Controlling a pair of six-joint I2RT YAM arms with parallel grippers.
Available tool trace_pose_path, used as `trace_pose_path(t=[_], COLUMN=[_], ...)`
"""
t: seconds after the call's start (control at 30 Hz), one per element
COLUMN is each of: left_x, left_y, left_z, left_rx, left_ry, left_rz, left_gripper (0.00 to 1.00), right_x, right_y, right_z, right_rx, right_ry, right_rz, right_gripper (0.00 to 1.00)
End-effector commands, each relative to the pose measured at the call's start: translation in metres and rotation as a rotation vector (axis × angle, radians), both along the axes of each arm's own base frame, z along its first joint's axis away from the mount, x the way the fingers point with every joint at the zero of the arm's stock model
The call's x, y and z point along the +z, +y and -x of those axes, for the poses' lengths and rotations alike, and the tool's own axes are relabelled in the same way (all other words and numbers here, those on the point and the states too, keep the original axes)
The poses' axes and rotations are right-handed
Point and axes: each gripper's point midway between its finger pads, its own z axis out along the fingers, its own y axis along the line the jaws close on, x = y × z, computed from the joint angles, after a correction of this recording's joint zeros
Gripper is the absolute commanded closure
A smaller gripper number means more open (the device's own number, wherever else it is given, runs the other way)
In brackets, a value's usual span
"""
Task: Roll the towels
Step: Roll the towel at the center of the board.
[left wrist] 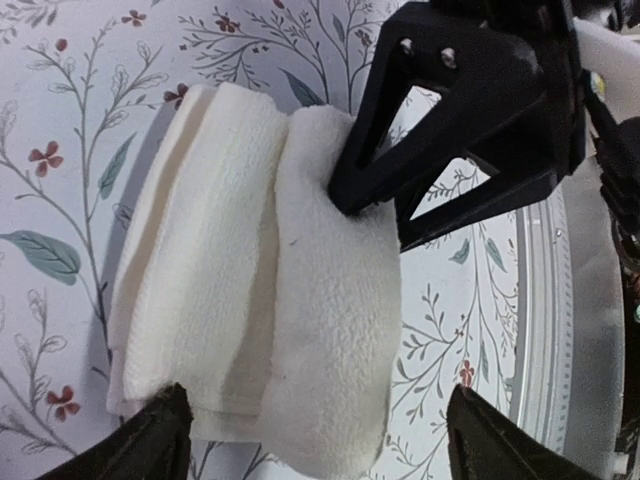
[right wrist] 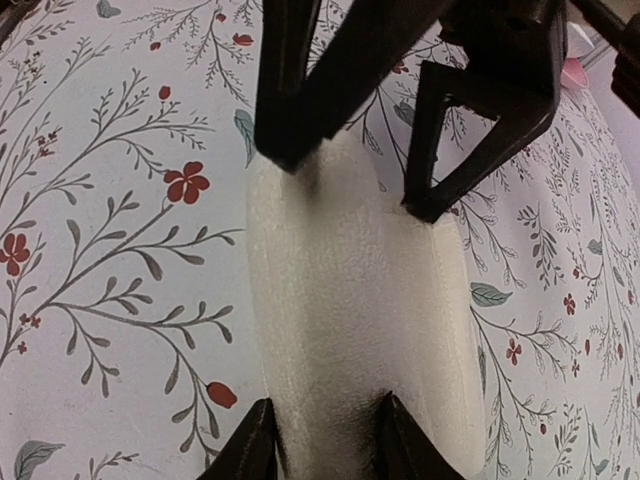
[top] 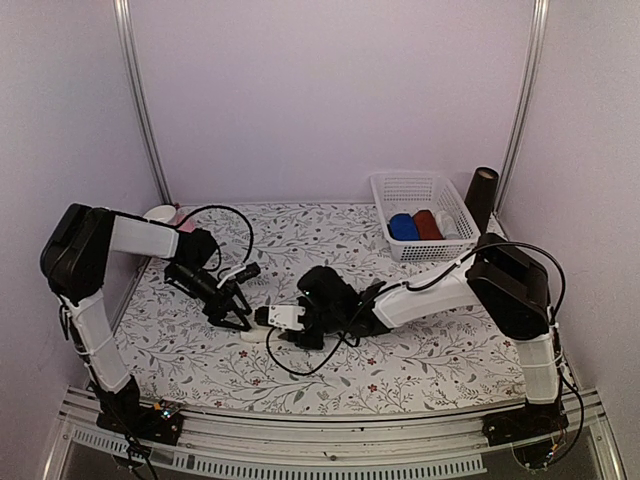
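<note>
Where the two arms meet over the middle of the flowered surface [top: 400, 370], the overhead view shows only a sliver of the cream towel [top: 250, 335] beneath them. The blue towel [top: 403, 227] sits rolled in a white basket [top: 395, 195] at the back right, beside a dark red roll [top: 428, 224].

From the left wrist, the cream towel [left wrist: 250, 290] lies on the surface as a thick, loose roll, its layered edges showing along one side. The left jaws stand wide open on either side of it, gripping nothing. The right jaws bite into one end.

From the right wrist, the right jaws are closed on the roll [right wrist: 350, 300], squeezing its pile inward, and the left jaws hang open astride the far end.

The cloth looks light, soft and springy, likely to uncurl if let go. I would take hold across its full thickness near an end, trapping the loose outer flap.
</note>
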Motion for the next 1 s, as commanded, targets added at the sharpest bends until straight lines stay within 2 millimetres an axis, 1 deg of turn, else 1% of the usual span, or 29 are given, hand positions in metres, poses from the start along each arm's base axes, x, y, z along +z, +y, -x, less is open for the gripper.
trace_pose_path(t=[0.0,0.1,0.2,0.3,0.47,0.63,0.77,0.9,0.93,0.97], left_x=[0.028,0.039,0.038,0.028,0.011,-0.001,-0.008,-0.013,-0.018,-0.027], left_y=[0.010,0.011,0.012,0.013,0.005,0.002,0.002,-0.001,-0.002,-0.002], left_z=[-0.021,-0.025,-0.029,-0.029,-0.033,-0.041,-0.051,-0.051,-0.049,-0.043], left_rx=[0.026,0.043,0.059,0.059,0.052,0.070,0.103,0.100,0.096,0.087], left_ry=[-0.151,-0.215,-0.255,-0.242,-0.180,-0.148,-0.140,-0.092,-0.067,-0.025], left_rz=[-0.031,-0.033,-0.049,-0.065,-0.069,-0.100,-0.144,-0.164,-0.173,-0.188], left_gripper=[0.03,0.03,0.03,0.03,0.03,0.03,0.03,0.03,0.03,0.03], right_x=[-0.045,-0.045,-0.046,-0.046,-0.047,-0.047,-0.041,-0.038,-0.039,-0.039], right_y=[-0.018,-0.017,-0.019,-0.021,-0.020,-0.019,-0.019,-0.022,-0.022,-0.023], right_z=[0.005,0.003,0.000,-0.005,-0.011,-0.010,-0.011,-0.008,-0.007,-0.007], right_rx=[-0.014,-0.001,0.022,0.037,0.071,0.125,0.172,0.238,0.259,0.269], right_ry=[0.092,0.119,0.173,0.218,0.265,0.282,0.300,0.287,0.274,0.268], right_rz=[0.131,0.132,0.140,0.154,0.167,0.171,0.158,0.158,0.163,0.166], right_gripper=[0.72,0.73,0.72,0.70,0.69,0.70,0.72,0.73,0.73,0.73])
